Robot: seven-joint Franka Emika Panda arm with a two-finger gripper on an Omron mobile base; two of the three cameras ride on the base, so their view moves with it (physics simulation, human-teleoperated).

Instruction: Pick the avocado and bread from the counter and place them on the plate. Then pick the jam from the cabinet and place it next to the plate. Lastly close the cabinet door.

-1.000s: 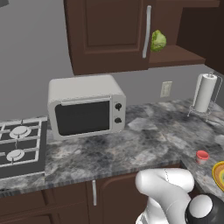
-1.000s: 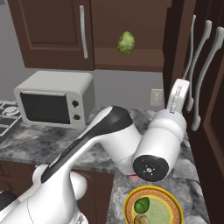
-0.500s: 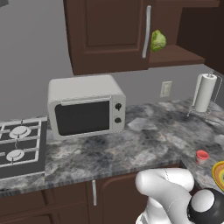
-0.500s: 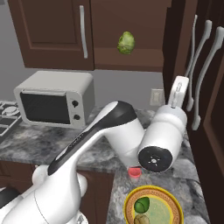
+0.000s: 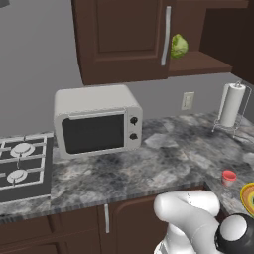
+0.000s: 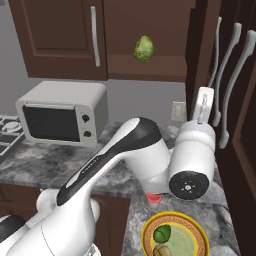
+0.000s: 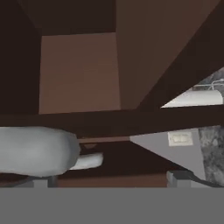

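Observation:
The plate (image 6: 192, 231) lies on the counter (image 6: 50, 162) near its front edge, with the dark green avocado (image 6: 162, 233) and the brown bread (image 6: 161, 250) on it. The red jam (image 6: 154, 198) stands on the counter just beside the plate, half under my arm; it also shows as the jam (image 5: 228, 177) near the plate (image 5: 248, 196). The cabinet (image 5: 198, 54) is open, and its cabinet door (image 6: 202, 45) is swung out at the right. My gripper (image 7: 110, 178) is open, looking up into the cabinet, with a silver bar handle (image 7: 37, 151) close on its left.
A pale green leafy ball (image 6: 143, 49) sits on the cabinet shelf. A microwave (image 5: 96, 121) and a stove (image 5: 22, 163) are to the left. A paper towel roll (image 5: 231, 104) stands at the back right. Several long silver handles (image 6: 232, 65) hang on the dark panels at the right.
My arm's wrist has moved a little to the right and upward, toward the open door. The jam, plate and food have stayed put.

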